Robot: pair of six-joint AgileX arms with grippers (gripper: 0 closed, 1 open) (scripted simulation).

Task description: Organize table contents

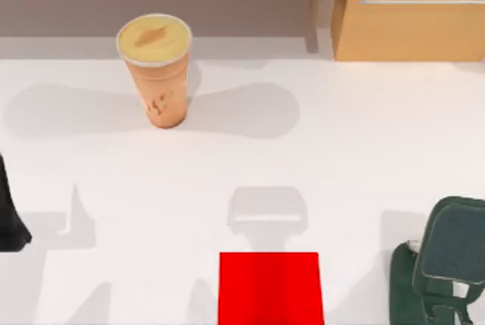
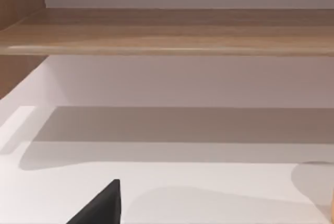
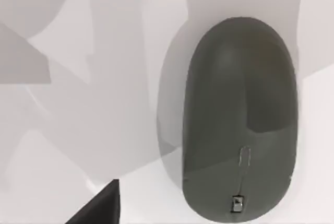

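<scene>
The tall orange-tan cup (image 1: 157, 71) with a yellow top stands upright at the back left of the white table (image 1: 356, 151). The dark grey oval mouse (image 3: 240, 119) lies flat on the table right under my right wrist camera. One black fingertip (image 3: 102, 208) shows off to its side, not touching it, and nothing is held. In the top view my right arm (image 1: 449, 260) is a dark bulk over the front right corner and covers the mouse. My left arm (image 1: 10, 215) is parked at the left edge, its fingertip (image 2: 102, 205) over bare table.
A flat red square pad (image 1: 270, 289) lies at the front edge, left of my right arm. A wooden shelf (image 2: 167, 31) runs along the back, and a light wooden cabinet (image 1: 413, 10) with a metal handle stands at the back right.
</scene>
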